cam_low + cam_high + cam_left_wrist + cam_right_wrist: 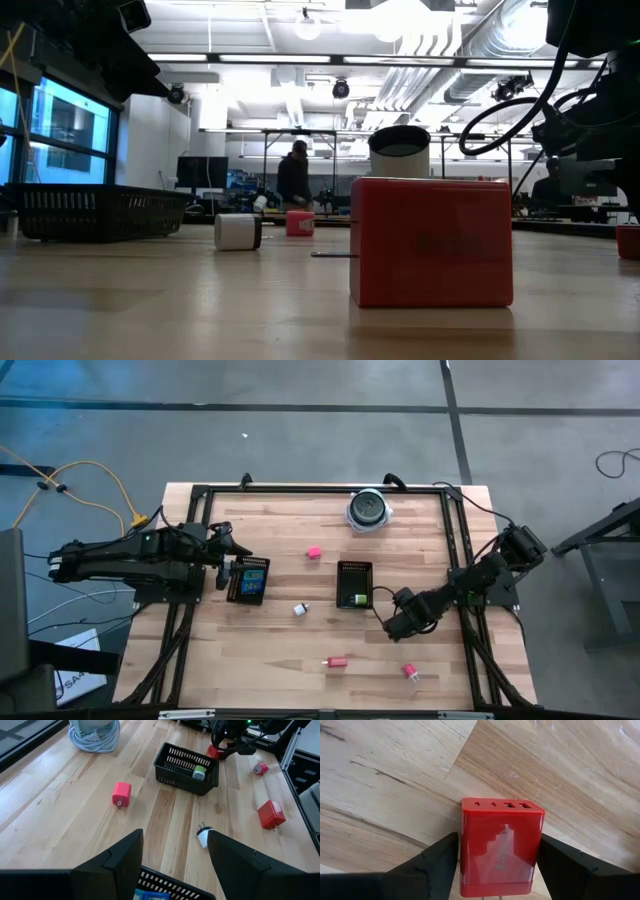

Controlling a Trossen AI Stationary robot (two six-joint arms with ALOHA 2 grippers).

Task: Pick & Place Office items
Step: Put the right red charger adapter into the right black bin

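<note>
from above, the left hand [232, 565] hovers open over a tray [248, 581] holding blue items, likely after a drop; left wrist view shows loose pieces on the surface [75, 795]; right wrist view: the right hand [497, 865] straddles a red charger [500, 847], fingers beside it, apparently gripping

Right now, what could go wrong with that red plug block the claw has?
The right gripper pinches the red charger only by its smooth sides, so it might slip out. The black mesh tray sits close to that gripper, so a careless swing could bump it.
</note>
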